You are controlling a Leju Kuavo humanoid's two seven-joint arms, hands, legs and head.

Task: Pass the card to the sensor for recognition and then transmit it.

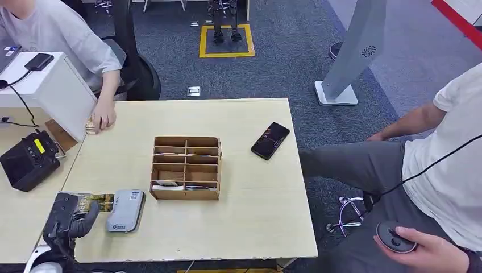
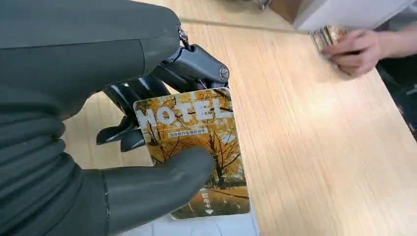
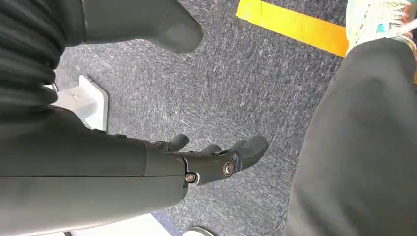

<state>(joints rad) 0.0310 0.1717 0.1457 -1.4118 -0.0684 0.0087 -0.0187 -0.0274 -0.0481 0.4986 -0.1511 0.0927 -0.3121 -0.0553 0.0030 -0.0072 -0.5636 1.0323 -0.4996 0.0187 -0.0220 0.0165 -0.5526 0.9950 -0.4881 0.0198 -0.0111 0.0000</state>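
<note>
Between robot hand (image 2: pixel 147 147) fingers, card (image 2: pixel 196 147) (pinched)

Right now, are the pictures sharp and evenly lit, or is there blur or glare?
Head view: soft, even light, faint shadows on the table. Left wrist view: the card is sharp, while the person's hand behind is slightly blurred. Right wrist view: carpet sharp, no glare.
</note>
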